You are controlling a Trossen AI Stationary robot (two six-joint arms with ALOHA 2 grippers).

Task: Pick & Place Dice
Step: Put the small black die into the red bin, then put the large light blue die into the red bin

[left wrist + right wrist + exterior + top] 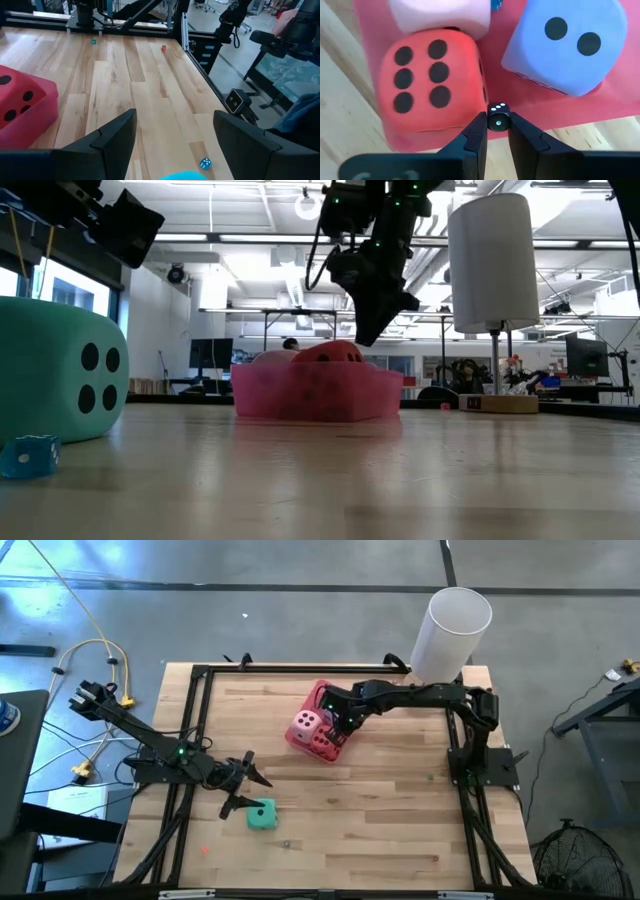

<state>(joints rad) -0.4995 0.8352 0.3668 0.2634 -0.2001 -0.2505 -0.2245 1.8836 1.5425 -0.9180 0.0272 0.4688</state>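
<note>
Dice fill the pink tray [297,736]; red die [432,82], purple die [570,45] and pale pink die [440,15] sit inside; right jaws [497,131] pinch a tiny black die [498,117] beside red; teal die [262,815] lies away from the tray near half-open, empty left jaws [243,783]; it looks soft and light, so squeeze opposite faces.

Four big soft dice: pink [440,15], red [432,82], purple [567,45], teal [262,815]. Five tiny dice: black [498,118] between right gripper [497,131] fingertips, two blue [205,163], red [163,48], green [93,41]. One tray [630,97].

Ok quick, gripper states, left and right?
Left gripper: open, holding nothing, well above the table.
Right gripper: shut on a small black die, over the pink tray.
</note>
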